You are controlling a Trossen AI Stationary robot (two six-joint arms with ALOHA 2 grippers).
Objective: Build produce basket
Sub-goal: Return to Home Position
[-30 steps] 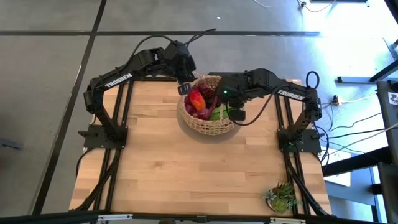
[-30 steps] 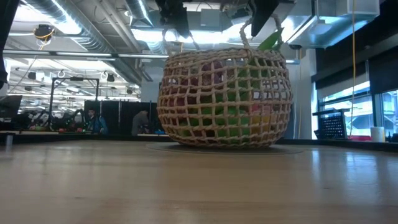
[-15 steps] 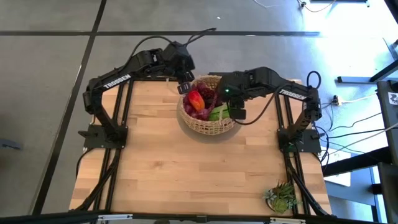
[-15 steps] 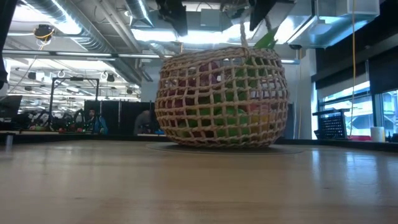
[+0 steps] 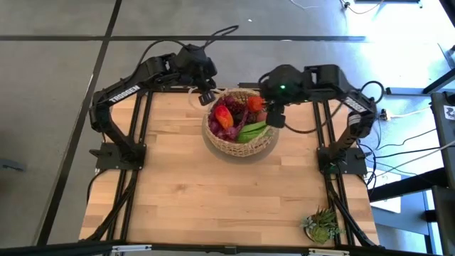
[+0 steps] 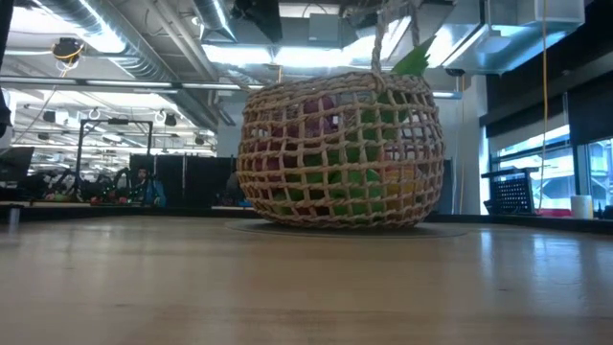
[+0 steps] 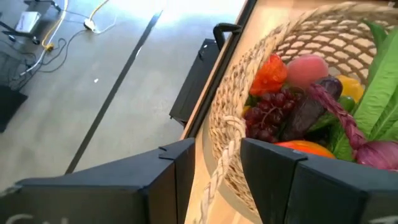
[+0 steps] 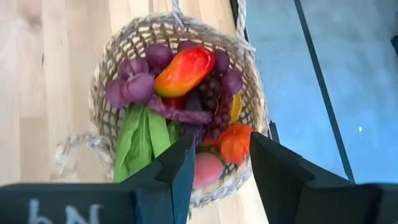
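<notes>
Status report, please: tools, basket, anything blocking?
Left tool open, empty, at far-left rim of basket. Right tool open, empty, over its right rim. Basket on table, full of produce. Potted plant at right-side corner, clear of both arms.

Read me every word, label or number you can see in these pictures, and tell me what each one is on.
"TROSSEN": white letters along the left arm, high view.
Right arm: white lettering, too small to read.
Right gripper: white characters on its body in the right wrist view, cut off at the edge, unreadable.
Nothing else legible.
</notes>
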